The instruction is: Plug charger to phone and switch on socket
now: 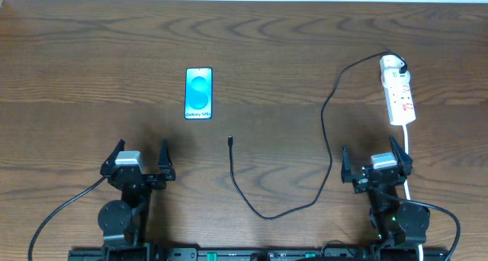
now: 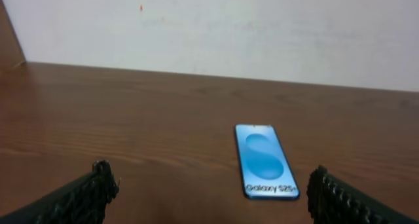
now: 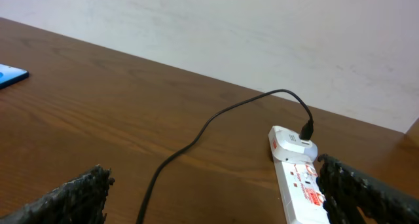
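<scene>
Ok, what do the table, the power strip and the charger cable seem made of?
Table: wood or wood-look laminate, brown grain, slight sheen.
Power strip: white moulded plastic, smooth and fairly glossy.
Charger cable: black, matte, probably rubbery sheath, since it lies in loose curves.

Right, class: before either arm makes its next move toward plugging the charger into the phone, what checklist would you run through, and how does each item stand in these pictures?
1. Left gripper open and empty: ok.
2. Right gripper open and empty: ok.
3. Phone lying flat, screen up, nothing on it: ok.
4. Charger's connector tip lying free, apart from the phone, with nothing over it: ok.
5. Charger's plug seated at the far end of the socket: looks ok.
6. Socket switch on: cannot tell, too small to read.
</scene>
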You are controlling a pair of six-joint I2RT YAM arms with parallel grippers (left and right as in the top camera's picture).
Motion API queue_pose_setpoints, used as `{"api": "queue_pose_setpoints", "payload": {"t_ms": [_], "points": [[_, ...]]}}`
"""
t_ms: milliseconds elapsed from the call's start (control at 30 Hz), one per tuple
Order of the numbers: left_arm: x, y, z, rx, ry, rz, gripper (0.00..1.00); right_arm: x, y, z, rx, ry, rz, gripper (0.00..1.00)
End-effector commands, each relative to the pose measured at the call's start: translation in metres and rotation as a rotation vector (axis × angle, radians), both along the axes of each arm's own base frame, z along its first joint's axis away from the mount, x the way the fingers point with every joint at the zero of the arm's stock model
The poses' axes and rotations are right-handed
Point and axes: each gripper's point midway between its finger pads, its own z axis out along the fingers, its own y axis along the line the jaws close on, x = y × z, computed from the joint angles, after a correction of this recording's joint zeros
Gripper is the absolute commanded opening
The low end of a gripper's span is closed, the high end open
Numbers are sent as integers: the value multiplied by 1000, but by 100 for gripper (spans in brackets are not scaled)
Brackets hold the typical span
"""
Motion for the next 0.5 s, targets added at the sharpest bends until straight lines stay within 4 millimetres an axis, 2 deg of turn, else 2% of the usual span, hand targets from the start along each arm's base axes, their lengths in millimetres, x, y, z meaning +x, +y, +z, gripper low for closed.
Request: {"api": "queue_pose_setpoints", "payload": {"t_ms": [0,467], "points": [[0,-13,2,-23,-17,-75,95,0,2,-1,10,0,5,99],[-3,-13,41,-19,-85,-71,96,0,2,-1,10,0,5,99]]}}
